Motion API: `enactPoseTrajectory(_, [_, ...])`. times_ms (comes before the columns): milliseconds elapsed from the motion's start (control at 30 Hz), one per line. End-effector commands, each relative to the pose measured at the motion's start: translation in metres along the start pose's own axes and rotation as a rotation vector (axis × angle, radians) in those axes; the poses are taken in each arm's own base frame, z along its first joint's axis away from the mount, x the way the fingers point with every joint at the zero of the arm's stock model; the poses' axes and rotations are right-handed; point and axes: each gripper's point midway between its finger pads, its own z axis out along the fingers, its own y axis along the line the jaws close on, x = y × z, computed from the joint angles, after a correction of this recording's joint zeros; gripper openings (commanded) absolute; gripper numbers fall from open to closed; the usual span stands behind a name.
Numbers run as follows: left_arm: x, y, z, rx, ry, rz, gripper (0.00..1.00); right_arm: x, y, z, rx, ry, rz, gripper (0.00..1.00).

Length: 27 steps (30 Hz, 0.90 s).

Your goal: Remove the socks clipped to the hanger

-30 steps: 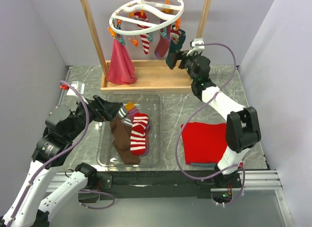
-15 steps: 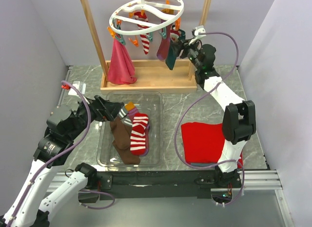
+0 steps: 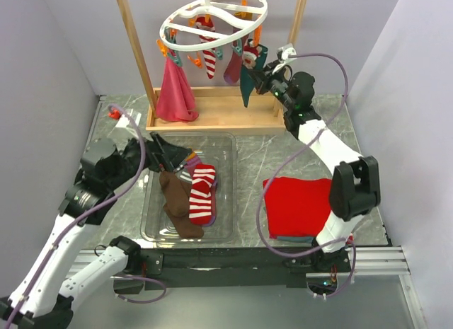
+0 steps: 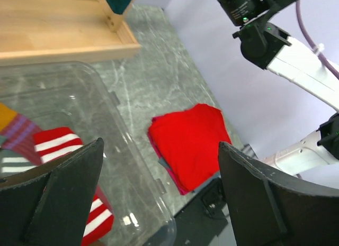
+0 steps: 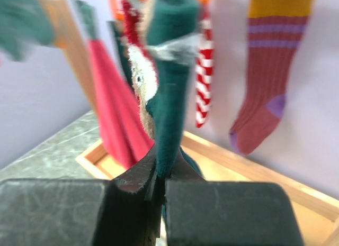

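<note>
The right gripper point(image 5: 159, 178) clenches the dark teal sock point(image 5: 169, 92) at the right edge of the hanger point(image 3: 212, 41). The left gripper point(image 3: 172, 159) is released.

We log 3 plain pale lavender wall panels closing the space: left wall panel point(image 3: 28, 95), back wall panel point(image 3: 340, 25), right wall panel point(image 3: 417, 95). Light is even and soft, shadows faint. A grey marbled tabletop point(image 3: 255, 148) fills the enclosure floor. At its far edge, near the back panel, stands a light wooden frame: shallow tray-like wooden base point(image 3: 212, 115) and 2 upright wooden posts point(image 3: 136, 53). A silver metal rail point(image 3: 382, 262) runs along the near edge.
</note>
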Motion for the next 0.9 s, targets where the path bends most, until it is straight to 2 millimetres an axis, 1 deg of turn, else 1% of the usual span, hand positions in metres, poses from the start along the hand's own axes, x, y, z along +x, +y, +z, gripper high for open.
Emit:
enactPoseTrajectory(0, [-0.024,-0.043,0.002,0.173,-0.019,0.004,0.93,-0.049,0.053,-0.017,-0.043,-0.062,-0.044,0.0])
enactPoseTrajectory(33, [-0.027,-0.046,0.004,0.187,-0.022,0.003,0.92,-0.056,0.06,-0.021,-0.034,-0.068,-0.051,0.0])
enactPoseTrajectory(67, [-0.033,-0.051,0.008,0.2,-0.025,-0.015,0.91,-0.048,0.072,-0.022,-0.038,-0.041,-0.05,0.0])
enactPoseTrajectory(100, [-0.037,-0.055,0.01,0.211,-0.028,-0.025,0.91,-0.046,0.078,-0.025,-0.032,-0.034,-0.051,0.0])
enactPoseTrajectory(133, [-0.042,-0.062,0.013,0.243,-0.029,-0.038,0.89,-0.054,0.084,-0.031,-0.026,-0.048,-0.056,0.0])
enactPoseTrajectory(167, [-0.047,-0.066,0.021,0.253,-0.023,-0.047,0.88,-0.047,0.092,-0.033,-0.01,-0.031,-0.047,0.0])
enactPoseTrajectory(200, [-0.05,-0.071,0.025,0.266,-0.018,-0.057,0.87,-0.046,0.096,-0.036,-0.006,-0.026,-0.041,0.0])
enactPoseTrajectory(233, [-0.054,-0.073,0.03,0.261,-0.018,-0.064,0.87,-0.051,0.101,-0.04,0.002,-0.034,-0.037,0.0])
enactPoseTrajectory(267, [-0.065,-0.078,0.038,0.257,-0.027,-0.062,0.86,-0.045,0.1,-0.043,0.031,-0.017,-0.034,0.0])
enactPoseTrajectory(300, [-0.067,-0.084,0.042,0.256,-0.027,-0.06,0.86,-0.043,0.109,-0.044,0.031,-0.014,-0.031,0.0])
enactPoseTrajectory(333, [-0.072,-0.086,0.046,0.244,-0.042,-0.059,0.86,-0.047,0.111,-0.048,0.041,-0.022,-0.03,0.0])
enactPoseTrajectory(367, [-0.088,-0.093,0.05,0.235,-0.078,-0.054,0.86,-0.042,0.111,-0.051,0.052,-0.013,-0.019,0.0])
enactPoseTrajectory(400, [-0.091,-0.101,0.053,0.243,-0.084,-0.051,0.86,-0.042,0.112,-0.052,0.054,-0.011,-0.01,0.0])
enactPoseTrajectory(433, [-0.097,-0.104,0.056,0.235,-0.103,-0.041,0.86,-0.043,0.113,-0.054,0.053,-0.008,-0.005,0.0])
enactPoseTrajectory(467, [-0.111,-0.105,0.065,0.192,-0.136,-0.04,0.85,-0.043,0.115,-0.055,0.053,-0.003,0.001,0.0])
enactPoseTrajectory(500, [-0.112,-0.112,0.069,0.191,-0.134,-0.035,0.85,-0.043,0.117,-0.056,0.046,-0.002,0.001,0.0])
enactPoseTrajectory(533, [-0.114,-0.114,0.076,0.174,-0.133,-0.026,0.85,-0.044,0.121,-0.057,0.035,-0.005,0.001,0.0])
enactPoseTrajectory(567, [-0.124,-0.12,0.085,0.163,-0.151,-0.019,0.84,-0.043,0.123,-0.057,0.031,-0.001,-0.01,0.0])
enactPoseTrajectory(600, [-0.124,-0.122,0.092,0.133,-0.161,-0.018,0.84,-0.044,0.125,-0.057,0.03,0.002,-0.018,0.0])
enactPoseTrajectory(633, [-0.128,-0.122,0.097,0.11,-0.18,-0.003,0.84,-0.043,0.126,-0.056,0.043,0.005,-0.023,0.0])
enactPoseTrajectory(667, [-0.135,-0.125,0.107,0.095,-0.199,0.003,0.85,-0.043,0.127,-0.057,0.048,0.009,-0.031,0.0])
enactPoseTrajectory(700, [-0.135,-0.117,0.115,0.028,-0.211,0.001,0.85,-0.044,0.128,-0.058,0.051,0.007,-0.03,0.0])
enactPoseTrajectory(733, [-0.152,-0.125,0.112,0.024,-0.253,0.008,0.84,-0.044,0.128,-0.059,0.057,0.005,-0.029,0.0])
enactPoseTrajectory(767, [-0.146,-0.118,0.131,-0.018,-0.238,0.016,0.84,-0.041,0.13,-0.06,0.057,0.008,-0.028,0.0])
enactPoseTrajectory(800, [-0.149,-0.116,0.136,-0.058,-0.261,0.016,0.85,-0.042,0.131,-0.062,0.06,0.003,-0.03,0.0])
enactPoseTrajectory(833, [-0.158,-0.12,0.135,-0.069,-0.279,0.022,0.85,-0.042,0.129,-0.064,0.078,0.001,-0.032,0.0])
enactPoseTrajectory(867, [-0.152,-0.113,0.152,-0.11,-0.267,0.031,0.85,-0.04,0.131,-0.065,0.082,0.002,-0.034,0.0])
